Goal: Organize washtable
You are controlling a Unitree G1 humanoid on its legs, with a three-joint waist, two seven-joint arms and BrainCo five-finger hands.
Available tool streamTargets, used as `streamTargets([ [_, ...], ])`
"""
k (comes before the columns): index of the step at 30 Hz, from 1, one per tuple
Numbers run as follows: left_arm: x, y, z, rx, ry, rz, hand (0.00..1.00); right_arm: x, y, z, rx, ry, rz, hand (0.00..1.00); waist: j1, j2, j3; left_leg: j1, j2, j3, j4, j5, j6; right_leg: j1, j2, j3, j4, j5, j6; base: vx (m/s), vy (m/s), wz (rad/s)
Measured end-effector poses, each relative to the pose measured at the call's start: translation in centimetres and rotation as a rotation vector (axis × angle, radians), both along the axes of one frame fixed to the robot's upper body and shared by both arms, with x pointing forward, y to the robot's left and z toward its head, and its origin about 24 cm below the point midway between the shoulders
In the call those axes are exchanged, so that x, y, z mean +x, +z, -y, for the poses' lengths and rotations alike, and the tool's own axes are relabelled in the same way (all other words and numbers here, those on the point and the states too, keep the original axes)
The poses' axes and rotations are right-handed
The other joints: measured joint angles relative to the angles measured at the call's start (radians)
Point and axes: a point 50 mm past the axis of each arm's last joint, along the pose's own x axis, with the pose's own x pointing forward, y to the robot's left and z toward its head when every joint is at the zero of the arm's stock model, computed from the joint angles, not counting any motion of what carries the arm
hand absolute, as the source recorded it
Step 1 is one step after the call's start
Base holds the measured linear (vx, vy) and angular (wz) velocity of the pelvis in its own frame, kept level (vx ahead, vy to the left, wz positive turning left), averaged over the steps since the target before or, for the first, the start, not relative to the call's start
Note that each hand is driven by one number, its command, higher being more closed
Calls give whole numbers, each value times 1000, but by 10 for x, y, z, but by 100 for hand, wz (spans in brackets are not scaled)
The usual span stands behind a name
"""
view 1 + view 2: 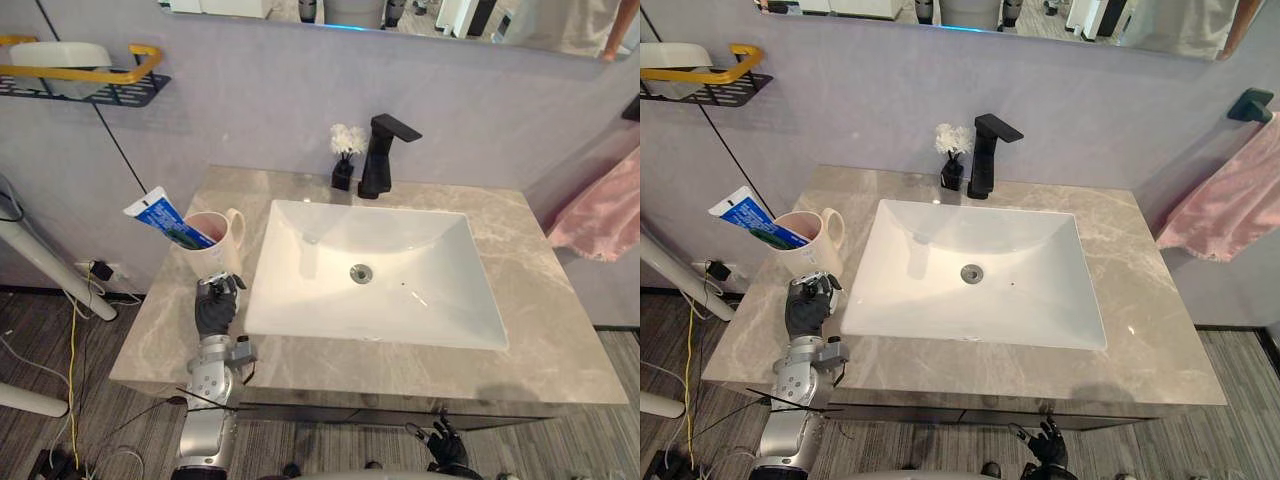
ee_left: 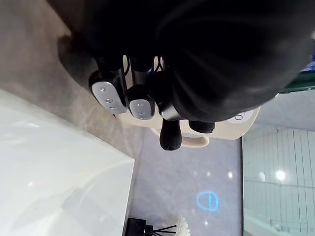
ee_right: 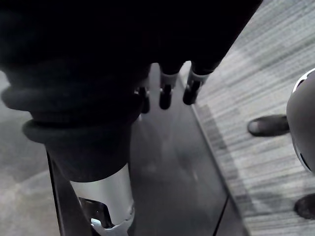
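Observation:
A cream mug (image 1: 213, 243) stands on the marble counter (image 1: 560, 330) left of the sink, with a blue-and-white toothpaste tube (image 1: 158, 217) leaning out of it. My left hand (image 1: 216, 306) rests on the counter just in front of the mug. Its fingers (image 2: 106, 93) are curled in, and nothing shows inside them. The mug (image 2: 243, 123) shows close behind them in the left wrist view. My right hand (image 1: 446, 446) hangs below the counter's front edge, its fingers (image 3: 191, 88) relaxed and pointing down beside the dark cabinet front.
A white basin (image 1: 300, 305) is sunk into the middle of the counter. Behind it stand a black faucet (image 1: 381, 155) and a small black vase of white flowers (image 1: 345, 158). A yellow-railed shelf (image 1: 95, 85) hangs at the upper left and a pink towel (image 1: 600, 215) at the right.

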Motion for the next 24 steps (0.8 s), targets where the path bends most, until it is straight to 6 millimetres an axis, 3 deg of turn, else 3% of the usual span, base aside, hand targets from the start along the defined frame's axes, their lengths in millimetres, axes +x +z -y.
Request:
streamTargets([
  [14,-7,0,-17,198,-58,-43,100,3,-2,3,-4,48,-5,0,-6,15,17,1,-2,0,0,0,0,-1,-1,2,0,0,0,-38,-20,-1],
  [24,-11,-1,-25,204,-25,-48,100,3,-2,4,-3,54,-3,0,-5,18,22,5,-1,3,0,0,0,2,-1,5,1,0,0,-17,-12,0],
])
